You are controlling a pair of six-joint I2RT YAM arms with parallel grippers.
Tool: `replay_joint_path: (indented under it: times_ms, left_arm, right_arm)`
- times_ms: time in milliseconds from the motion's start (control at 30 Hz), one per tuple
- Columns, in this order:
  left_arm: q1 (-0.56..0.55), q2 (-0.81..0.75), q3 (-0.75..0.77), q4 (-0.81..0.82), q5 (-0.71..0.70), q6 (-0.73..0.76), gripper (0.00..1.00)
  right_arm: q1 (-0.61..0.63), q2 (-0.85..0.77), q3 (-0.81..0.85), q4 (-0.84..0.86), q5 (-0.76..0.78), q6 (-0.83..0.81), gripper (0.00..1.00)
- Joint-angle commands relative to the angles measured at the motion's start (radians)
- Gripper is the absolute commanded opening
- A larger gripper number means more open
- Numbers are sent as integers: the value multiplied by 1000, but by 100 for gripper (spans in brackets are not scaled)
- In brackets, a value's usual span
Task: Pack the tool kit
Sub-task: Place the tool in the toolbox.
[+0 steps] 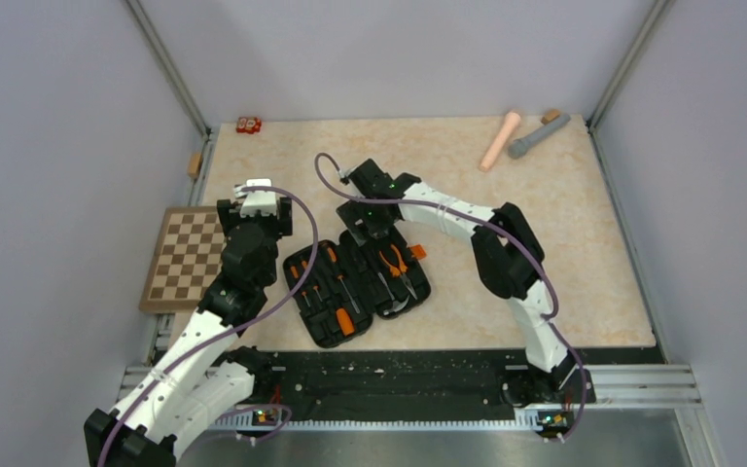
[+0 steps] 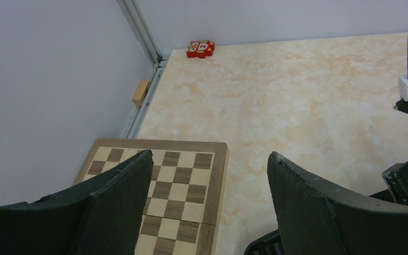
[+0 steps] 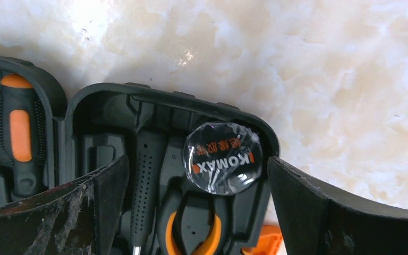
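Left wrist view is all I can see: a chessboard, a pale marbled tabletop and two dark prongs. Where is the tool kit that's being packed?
Observer: The top view shows the tool kit case lying open just right of the chessboard, with orange-handled screwdrivers in its slots.
Visitor: Is the other arm doing anything with it?
Observer: The right gripper hangs over the far end of the case, open and holding nothing.
Visitor: What is right under it?
Observer: Its wrist view shows a clear round packet printed KOMAX, lying in the case at the handle end of the pliers.
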Motion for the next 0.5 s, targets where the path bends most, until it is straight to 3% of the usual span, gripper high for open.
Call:
replay_joint_path:
  times_ms: [0, 167, 367, 467]
  left_arm:
    - [2, -6, -11, 53, 6, 6, 83]
    - [2, -7, -12, 52, 8, 7, 83]
    - [2, -6, -12, 50, 9, 8, 83]
    - [2, -6, -12, 52, 11, 8, 83]
  right_arm:
    - [-4, -150, 20, 5, 60, -7, 99]
    - [-5, -195, 0, 13, 100, -10, 91]
    - [-4, -158, -8, 15, 95, -10, 54]
    - [-4, -133, -15, 16, 94, -7, 42]
